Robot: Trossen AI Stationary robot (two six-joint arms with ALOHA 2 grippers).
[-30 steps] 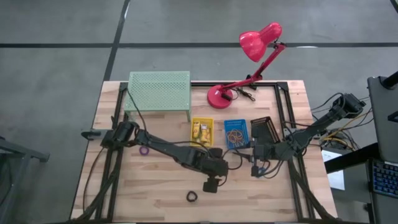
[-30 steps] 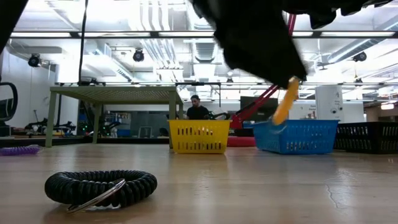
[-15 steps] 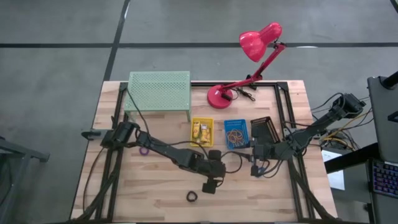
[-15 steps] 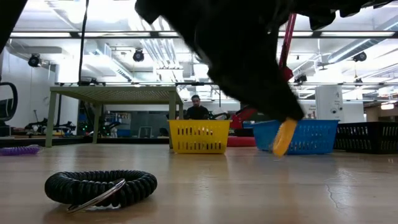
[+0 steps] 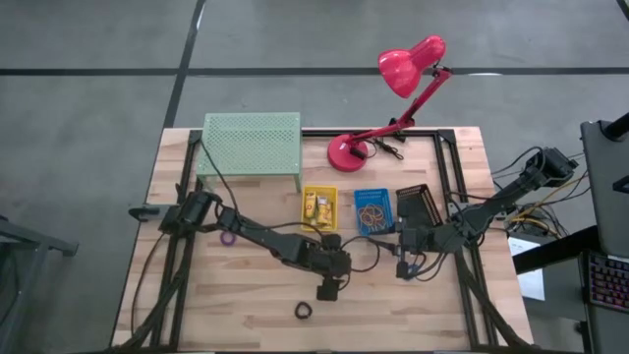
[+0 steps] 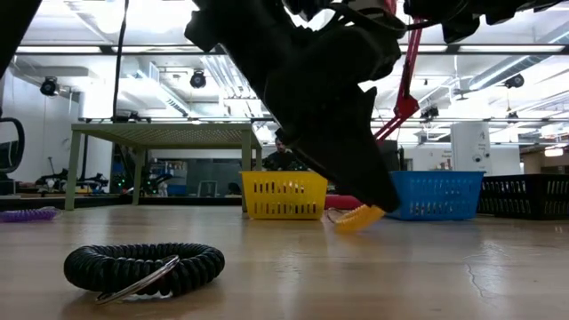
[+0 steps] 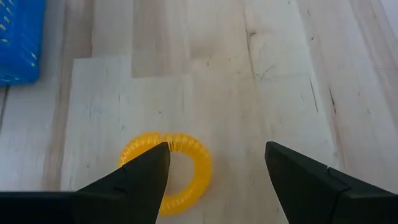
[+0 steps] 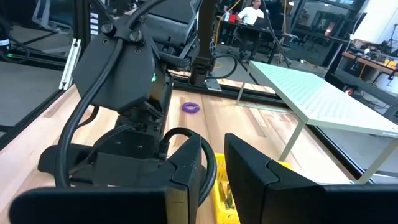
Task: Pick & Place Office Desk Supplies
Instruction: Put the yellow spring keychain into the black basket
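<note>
Left claw (image 7: 214, 165), fingers spread, lowers a yellow coil ring (image 7: 168, 171) hooked on one finger to the surface (image 7: 280, 74); right claw (image 8: 214, 168), slightly parted, waits at three o'clock.

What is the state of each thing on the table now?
left gripper: open, one finger hooking the yellow coil ring
yellow coil ring: unclamped, at the table
black coil ring: lying flat, untouched
purple ring: lying on the table
right gripper: waiting by the dark bin

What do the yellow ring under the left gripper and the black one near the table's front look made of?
Yellow ring: likely plastic spiral coil, ribbed and slightly glossy. Black ring: the same coiled cord, matte, with a shiny metal split ring on it. The left gripper is open.
</note>
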